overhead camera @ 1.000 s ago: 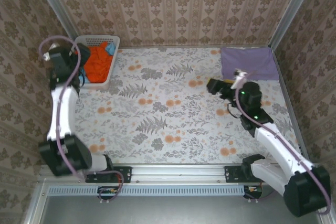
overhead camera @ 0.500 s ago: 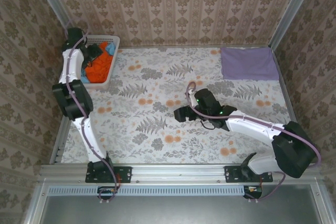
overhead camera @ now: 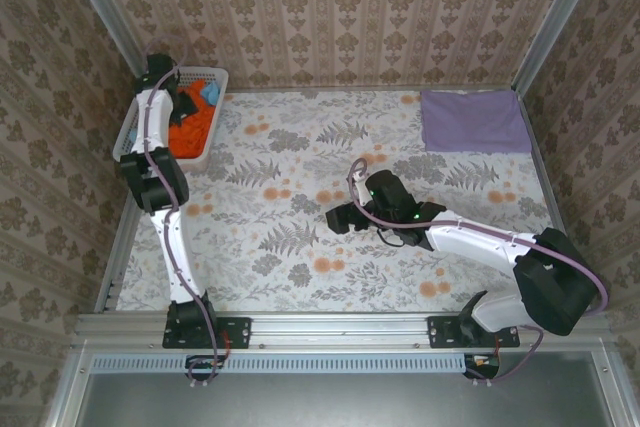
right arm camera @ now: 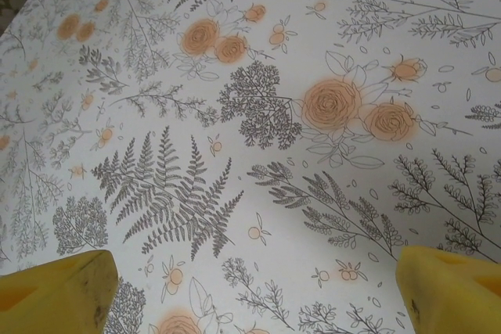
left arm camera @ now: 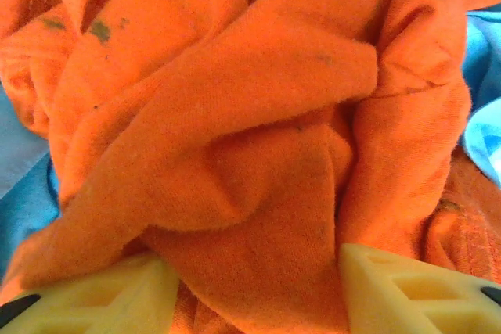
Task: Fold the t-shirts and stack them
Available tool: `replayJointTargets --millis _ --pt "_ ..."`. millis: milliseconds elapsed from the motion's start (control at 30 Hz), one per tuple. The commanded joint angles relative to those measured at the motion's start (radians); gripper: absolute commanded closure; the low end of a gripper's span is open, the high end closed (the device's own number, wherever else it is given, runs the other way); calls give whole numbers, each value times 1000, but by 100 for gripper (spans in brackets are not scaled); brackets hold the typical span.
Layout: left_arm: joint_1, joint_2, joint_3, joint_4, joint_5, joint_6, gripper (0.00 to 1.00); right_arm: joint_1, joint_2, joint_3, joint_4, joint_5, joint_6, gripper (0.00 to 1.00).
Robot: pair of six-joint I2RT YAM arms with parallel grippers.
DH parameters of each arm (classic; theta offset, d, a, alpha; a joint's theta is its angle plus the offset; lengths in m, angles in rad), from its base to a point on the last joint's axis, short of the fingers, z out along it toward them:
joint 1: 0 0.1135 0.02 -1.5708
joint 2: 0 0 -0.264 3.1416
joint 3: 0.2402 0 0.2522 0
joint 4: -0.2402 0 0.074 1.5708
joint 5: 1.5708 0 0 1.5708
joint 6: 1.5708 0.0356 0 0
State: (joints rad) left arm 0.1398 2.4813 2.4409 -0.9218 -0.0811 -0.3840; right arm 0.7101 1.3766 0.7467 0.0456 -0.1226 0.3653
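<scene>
A soft purple t-shirt (overhead camera: 475,119) lies folded. The crumpled orange t-shirt (left arm camera: 235,115) and light blue t-shirt (overhead camera: 209,93) sit in the white plastic basket (overhead camera: 185,159). The left gripper (left arm camera: 258,287) is half shut around orange cloth (whether it has a grip is unclear). The right gripper (right arm camera: 254,287) is wide open and empty.

No text to read.
The tabletop (overhead camera: 300,147) bears a fern-and-flower print, the walls (overhead camera: 330,7) a repeating ornament, the orange t-shirt (left arm camera: 258,115) plain cloth; no letters, numbers or labels are legible.
</scene>
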Motion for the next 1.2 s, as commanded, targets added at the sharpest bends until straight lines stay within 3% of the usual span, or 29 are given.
replayJointTargets --millis 0,67,133,233,467,633,733,900,1067,1167 --pt "4 7 32 -13 -28 18 65 8 7 3 28 18 -16 7" --pt "4 -10 29 0 -16 8 87 7 7 -2 33 28 -17 7" --pt "3 -39 22 17 -2 -6 100 8 7 -4 31 40 -20 7" --pt "-10 -134 -8 55 -27 -36 100 8 4 -13 37 65 -22 7" --pt "-145 -622 -356 465 -227 8 100 7 -41 -45 51 159 -21 7" --pt "-347 -883 -431 645 -341 154 100 6 -83 -68 59 224 -11 7" --pt "-499 -1002 -464 732 -342 263 100 6 -117 -90 76 259 -8 7" --pt "-721 -1082 -452 701 -316 299 100 2 -198 -134 107 311 -5 7" --pt "-759 -1055 -494 579 -305 154 100 -11 -313 -191 123 398 13 6" --pt "-751 -997 -573 534 -290 36 75 -40 -390 -230 125 441 46 6"
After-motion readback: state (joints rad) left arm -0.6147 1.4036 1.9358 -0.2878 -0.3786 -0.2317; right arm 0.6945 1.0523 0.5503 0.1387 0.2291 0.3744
